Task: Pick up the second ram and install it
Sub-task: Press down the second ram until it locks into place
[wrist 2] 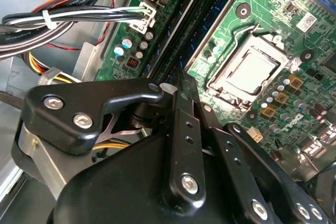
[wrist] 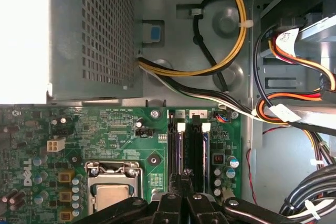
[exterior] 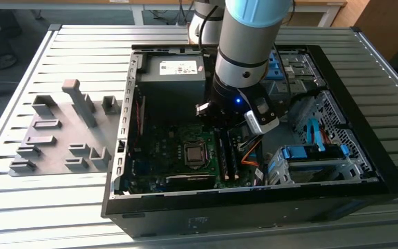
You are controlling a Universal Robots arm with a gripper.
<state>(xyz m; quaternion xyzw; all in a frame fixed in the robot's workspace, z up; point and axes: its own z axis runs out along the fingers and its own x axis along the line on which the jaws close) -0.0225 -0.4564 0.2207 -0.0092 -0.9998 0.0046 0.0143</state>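
Hovering gripper (wrist: 187,182) low above motherboard (wrist: 121,135) slots, cables (wrist: 294,114) beside

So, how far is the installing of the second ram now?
Picking looks done: the gripper is away from the grey holder blocks, down inside the PC case, directly over the memory slots. In hand: nothing now. Whether the second ram is fully seated, I cannot tell.

I see glossy black plastic on the gripper (wrist 2: 181,85) links, set with bright metal screws. Beside it, the motherboard (wrist: 121,135) is matt green board, and its CPU socket (wrist 2: 247,72) wears a shiny bare-metal frame. Above the motherboard, the power supply (wrist: 94,30) is dull grey perforated sheet metal. The table (exterior: 60,207) looks like ribbed brushed aluminium.
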